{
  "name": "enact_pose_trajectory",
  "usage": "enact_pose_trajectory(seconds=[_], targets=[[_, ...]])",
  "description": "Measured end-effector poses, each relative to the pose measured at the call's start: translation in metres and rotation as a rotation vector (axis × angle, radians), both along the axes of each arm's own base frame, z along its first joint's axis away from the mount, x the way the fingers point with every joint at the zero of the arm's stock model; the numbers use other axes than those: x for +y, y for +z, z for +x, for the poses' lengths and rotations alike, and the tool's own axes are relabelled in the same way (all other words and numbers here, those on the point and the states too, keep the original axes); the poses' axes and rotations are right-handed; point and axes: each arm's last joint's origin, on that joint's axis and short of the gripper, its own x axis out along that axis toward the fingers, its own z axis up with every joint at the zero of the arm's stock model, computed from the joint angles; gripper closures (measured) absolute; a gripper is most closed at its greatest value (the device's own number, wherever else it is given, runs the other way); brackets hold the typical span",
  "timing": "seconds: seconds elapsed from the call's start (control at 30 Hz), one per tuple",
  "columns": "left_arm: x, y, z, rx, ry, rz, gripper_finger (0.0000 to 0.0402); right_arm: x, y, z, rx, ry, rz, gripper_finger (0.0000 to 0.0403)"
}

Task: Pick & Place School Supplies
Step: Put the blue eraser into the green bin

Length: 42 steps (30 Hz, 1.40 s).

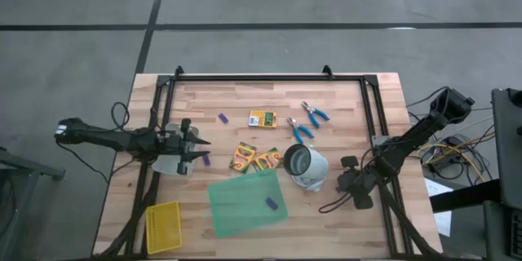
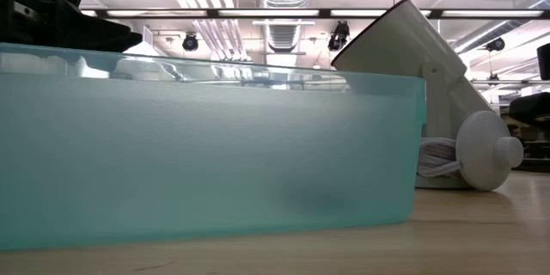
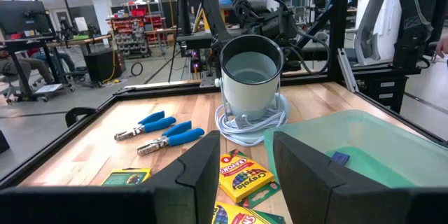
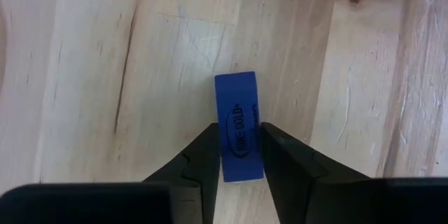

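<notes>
Between the right gripper's [image 4: 238, 157] two dark fingers, closed to a narrow gap, a small blue oblong eraser with dark oval lettering [image 4: 238, 126] lies on the wooden tabletop [image 4: 84, 63] near its right edge. Near the left edge, the left gripper [image 3: 241, 171] stands open and empty; beyond it lie yellow-and-green crayon boxes [image 3: 241, 175], then two blue-handled metal pliers [image 3: 162, 131] and a white cup-shaped device [image 3: 250, 77].

The table [image 1: 342, 106] lies bare along its far edge and down its right side. Mid-table is crowded: the tipped white cup [image 1: 305, 167] sits just beside the green tray [image 1: 245, 204], with crayon boxes [image 1: 253, 157] packed close between. The pliers [image 1: 306, 122] lie apart behind. The left hand [image 1: 198, 148] hovers near the tray's far-left corner; the yellow basket [image 1: 162, 227] fills the near-left corner.
</notes>
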Motion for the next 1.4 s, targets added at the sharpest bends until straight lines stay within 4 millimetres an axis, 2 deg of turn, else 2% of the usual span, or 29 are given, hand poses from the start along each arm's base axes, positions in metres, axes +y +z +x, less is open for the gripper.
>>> enact_pose_trajectory(seconds=[0.2, 0.5, 0.8, 1.07, 1.4], targets=[[0.0, 0.0, 0.0, 0.0, 0.0, 0.0, 0.0262, 0.0, 0.0, 0.0, 0.0, 0.0, 0.0, 0.0344], [0.0, 0.0, 0.0, 0.0, 0.0, 0.0, 0.0262, 0.0, 0.001, 0.0, -0.006, -0.002, 0.0, 0.0348], [0.0, 0.0, 0.0, 0.0, 0.0, 0.0, 0.0262, -0.004, 0.019, -0.004, -0.068, -0.006, 0.053, 0.0349], [0.0, 0.0, 0.0, 0.0, 0.0, 0.0, 0.0262, -0.01, 0.043, -0.008, -0.247, -0.029, 0.146, 0.0349], [0.0, 0.0, 0.0, 0.0, 0.0, 0.0, 0.0262, -0.011, 0.073, -0.003, -0.584, -0.107, 0.217, 0.0349]])
